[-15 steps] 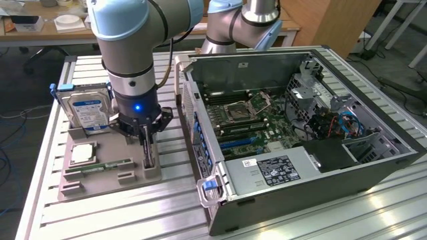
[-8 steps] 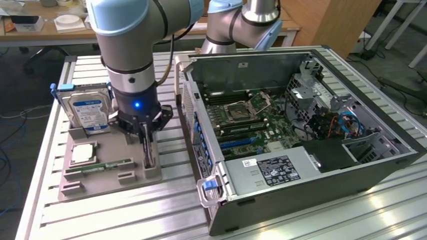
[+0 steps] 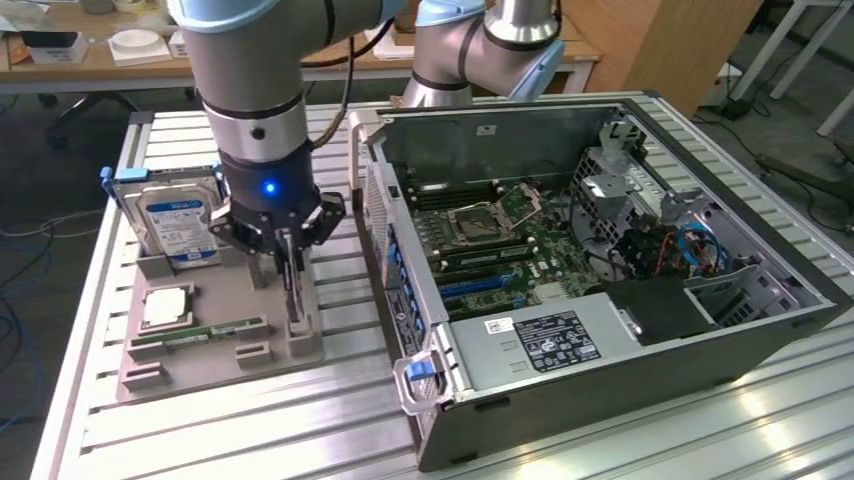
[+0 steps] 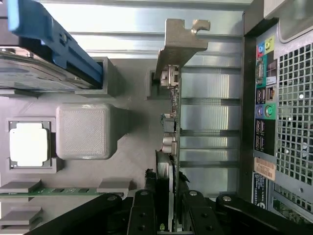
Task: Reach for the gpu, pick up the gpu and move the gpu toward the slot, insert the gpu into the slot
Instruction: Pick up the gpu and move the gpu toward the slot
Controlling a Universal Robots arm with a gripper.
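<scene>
The gpu (image 4: 172, 127) is held on edge just above the gray tray (image 4: 132, 152), along the tray's side nearest the open case (image 3: 627, 330). Its long axis runs straight out from the fingers (image 4: 143, 215) to the metal bracket (image 4: 180, 44) at its far end. The gripper (image 4: 168, 218), low over the tray, straddles the card's near end. Its fingers are drawn narrow and seem pressed to both faces of the card, which is being lifted out of the tray.

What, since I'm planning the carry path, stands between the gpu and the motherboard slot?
The case's rear wall stands between them: the gpu is held on edge just above the grey holder outside it, and the slot lies inside. The case is open on top.
</scene>
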